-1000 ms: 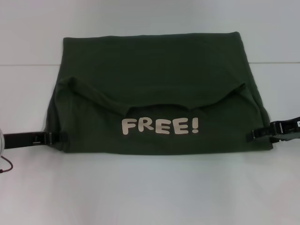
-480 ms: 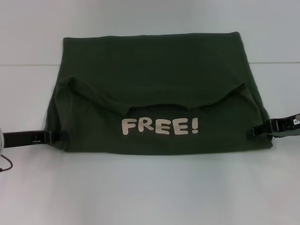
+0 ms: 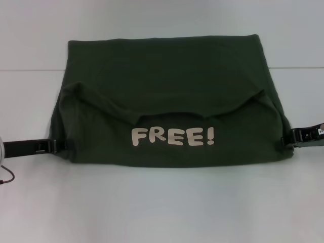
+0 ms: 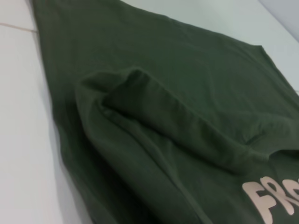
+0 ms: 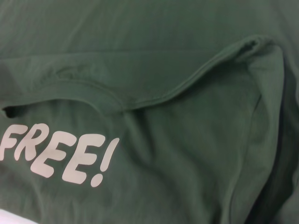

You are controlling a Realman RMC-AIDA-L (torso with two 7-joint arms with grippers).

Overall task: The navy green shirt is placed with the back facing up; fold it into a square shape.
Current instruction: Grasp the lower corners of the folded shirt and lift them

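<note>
Head view: navy green shirt (image 3: 167, 91) folded; left gripper (image 3: 66, 145), right gripper (image 3: 286, 141) flank it.

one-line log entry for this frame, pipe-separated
navy green shirt: near part folded over, FREE! lettering up | left gripper: at shirt's left edge | right gripper: at right edge | table: white

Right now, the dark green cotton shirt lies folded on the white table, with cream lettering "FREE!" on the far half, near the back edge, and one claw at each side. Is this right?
Not quite. The cream lettering "FREE!" is on the near folded flap, close to the front edge of the dark green cotton shirt, as the head view shows. The rest holds: the shirt lies folded on the white table, with the left claw and right claw at its sides.
</note>
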